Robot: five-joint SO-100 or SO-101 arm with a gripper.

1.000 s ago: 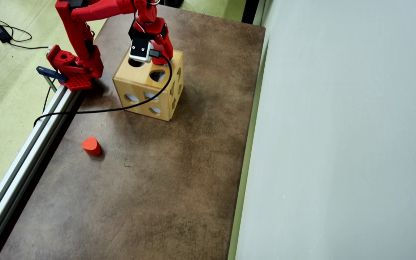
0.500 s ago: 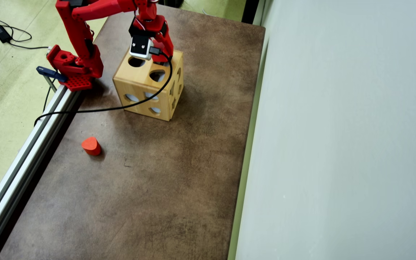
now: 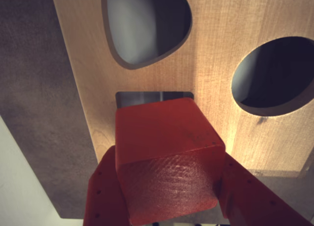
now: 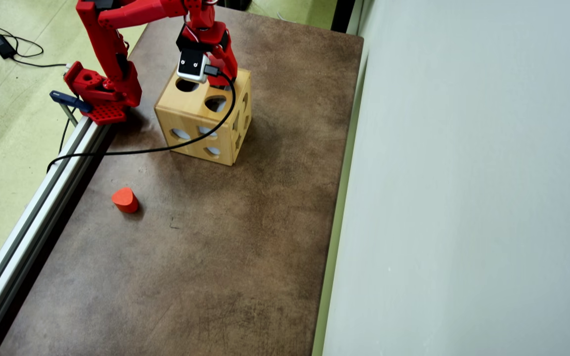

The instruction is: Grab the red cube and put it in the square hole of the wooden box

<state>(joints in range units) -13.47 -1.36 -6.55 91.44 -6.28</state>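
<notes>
1. A mottled brown tabletop (image 4: pixel 215 237) is filling the overhead view.
2. A pale grey-white wall (image 4: pixel 463 173) is running along its right side.
3. A metal rail (image 4: pixel 27 232) is edging the left, bordering a yellowish-green floor (image 4: pixel 3 123).

The red cube (image 3: pixel 167 162) fills the lower middle of the wrist view, a bright red block with rounded edges and a finely ridged near face, sitting slightly skewed. Its far edge overlaps the square hole (image 3: pixel 154 96), of which only a dark strip shows. The hole is cut in the top face of the wooden box (image 4: pixel 201 116), a pale light-wood cube standing on the brown table. Whether the cube has entered the hole is hard to tell.
</notes>
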